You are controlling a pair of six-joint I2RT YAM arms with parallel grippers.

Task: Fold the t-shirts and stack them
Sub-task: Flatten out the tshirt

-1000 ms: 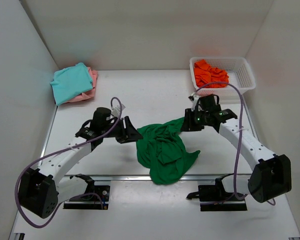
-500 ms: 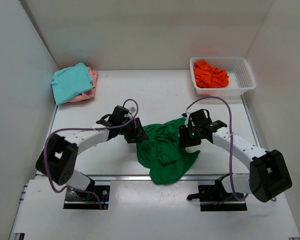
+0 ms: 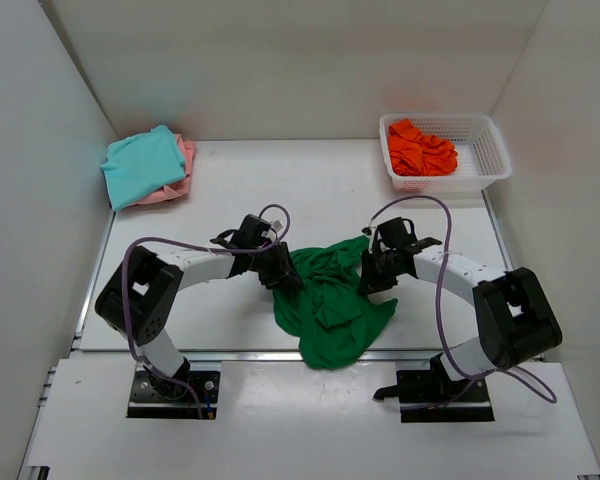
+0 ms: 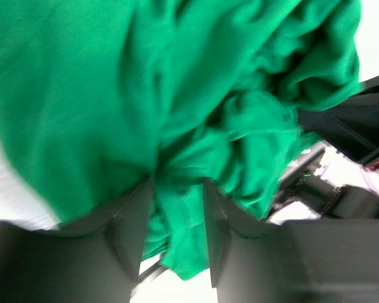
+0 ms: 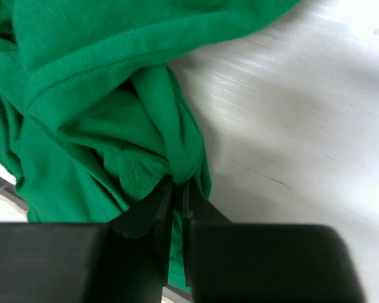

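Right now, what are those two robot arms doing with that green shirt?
Both arms are reaching into a crumpled dark green t-shirt near the front of the table, one from each side. The right tool is pinched shut on a fold of it. The left tool has cloth bunched between its fingers, but I can't tell if it's squeezing. A teal t-shirt lies on a pale pink t-shirt in the far left corner. An orange t-shirt sits in the white basket.

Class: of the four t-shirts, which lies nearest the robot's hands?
The dark green t-shirt, crumpled mid-table. The teal t-shirt and pink t-shirt sit stacked far left; the orange t-shirt is in the basket.
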